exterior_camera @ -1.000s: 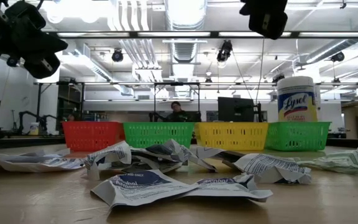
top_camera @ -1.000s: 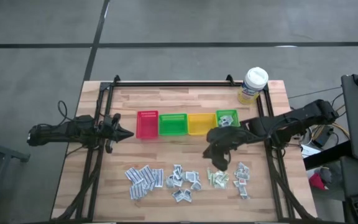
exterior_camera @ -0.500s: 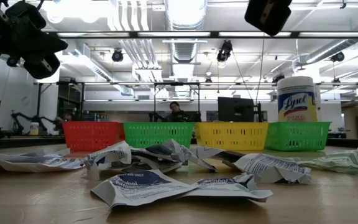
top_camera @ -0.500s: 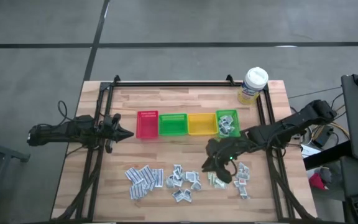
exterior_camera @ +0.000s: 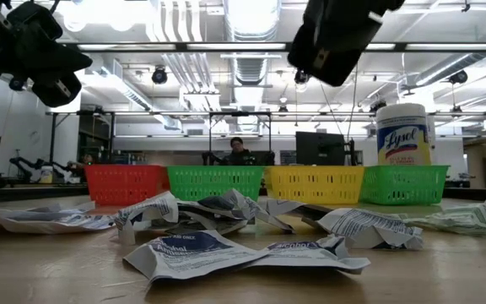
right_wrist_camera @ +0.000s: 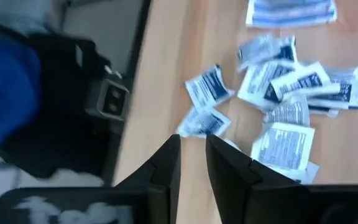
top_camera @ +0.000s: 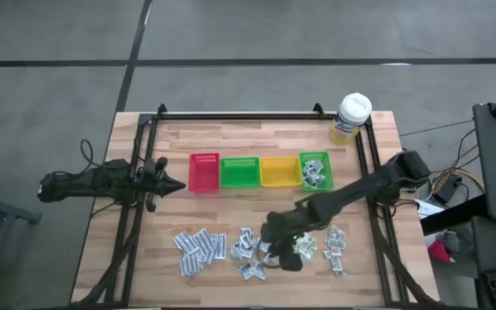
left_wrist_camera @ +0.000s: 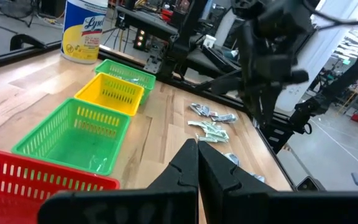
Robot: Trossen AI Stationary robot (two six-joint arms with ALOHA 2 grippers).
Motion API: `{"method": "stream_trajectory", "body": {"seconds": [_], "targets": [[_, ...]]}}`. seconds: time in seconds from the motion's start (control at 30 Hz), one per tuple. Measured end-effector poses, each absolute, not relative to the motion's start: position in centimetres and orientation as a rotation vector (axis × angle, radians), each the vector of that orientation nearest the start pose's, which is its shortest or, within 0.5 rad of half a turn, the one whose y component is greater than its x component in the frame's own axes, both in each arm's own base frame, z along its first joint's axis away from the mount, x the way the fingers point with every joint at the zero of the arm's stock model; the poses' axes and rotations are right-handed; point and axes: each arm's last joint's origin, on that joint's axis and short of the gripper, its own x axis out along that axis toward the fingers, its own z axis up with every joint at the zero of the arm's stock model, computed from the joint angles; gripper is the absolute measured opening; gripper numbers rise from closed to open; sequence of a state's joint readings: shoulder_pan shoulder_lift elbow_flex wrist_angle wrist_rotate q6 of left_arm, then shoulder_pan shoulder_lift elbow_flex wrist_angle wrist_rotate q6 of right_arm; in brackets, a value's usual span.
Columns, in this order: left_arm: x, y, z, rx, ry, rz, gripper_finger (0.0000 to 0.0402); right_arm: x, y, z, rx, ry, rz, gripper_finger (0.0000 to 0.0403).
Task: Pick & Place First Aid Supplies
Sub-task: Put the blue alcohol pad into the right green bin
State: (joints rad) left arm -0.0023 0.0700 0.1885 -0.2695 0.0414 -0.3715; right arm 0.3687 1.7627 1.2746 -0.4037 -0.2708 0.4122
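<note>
The first aid supplies lie in small heaps along the table's near part: white-blue sachets [top_camera: 198, 248], grey-silver ones [top_camera: 250, 251], pale green ones [top_camera: 305, 250] and white-red ones [top_camera: 336, 241]. A few more sit in the right-hand green bin [top_camera: 315, 170]. My right gripper [top_camera: 272, 250] hangs slanting down above the grey-silver heap [right_wrist_camera: 278, 93]. Its fingers [right_wrist_camera: 166, 163] stand a narrow gap apart with nothing between them. My left gripper [top_camera: 176, 185] waits shut at the table's left, beside the red bin [top_camera: 204, 170], clear of everything.
Red, green [top_camera: 239, 170], yellow [top_camera: 279, 170] and green bins stand in a row across the table's middle. A yellow wipes tub [top_camera: 351, 116] stands at the far right corner. Black frame rails [top_camera: 132, 232] run along the table's sides. A person sits in the room behind [exterior_camera: 240, 152].
My right gripper has gone from beside the right-hand green bin toward the table's near edge and to the left. It has sunk, tipped further down and rolled, and now hangs over the grey-silver heap. The heaps have not moved.
</note>
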Motion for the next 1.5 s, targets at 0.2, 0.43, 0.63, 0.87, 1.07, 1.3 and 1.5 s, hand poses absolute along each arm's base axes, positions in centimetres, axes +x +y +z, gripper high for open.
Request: {"method": "stream_trajectory", "body": {"seconds": [0.2,0.43,0.63,0.87,1.07,1.3,1.5], "targets": [[8.8,-0.1,19.6,-0.372,0.158,-0.014,0.0,37.0,15.1,21.5,0.19,1.143,0.415,0.0063],[8.8,-0.1,19.6,-0.371,0.16,-0.013,0.0,39.3,16.0,20.2,0.082,1.189,0.457,0.0065],[8.9,-0.1,19.5,-0.368,0.163,-0.012,0.0,39.8,15.8,18.8,-0.017,1.256,0.384,0.0058],[8.8,-0.1,19.5,-0.366,0.169,-0.011,0.0,39.9,15.5,18.5,-0.089,1.251,0.308,0.0065],[8.8,-0.1,19.5,-0.364,0.169,-0.012,0.0,39.9,15.4,18.3,-0.084,1.26,0.302,0.0081],[8.8,-0.1,19.5,-0.348,0.169,-0.013,0.0,39.8,15.2,18.3,-0.082,1.267,0.297,0.0103],[8.8,-0.1,19.5,-0.345,0.168,-0.013,0.0,39.9,14.9,18.2,-0.073,1.268,0.285,0.0108]]}}
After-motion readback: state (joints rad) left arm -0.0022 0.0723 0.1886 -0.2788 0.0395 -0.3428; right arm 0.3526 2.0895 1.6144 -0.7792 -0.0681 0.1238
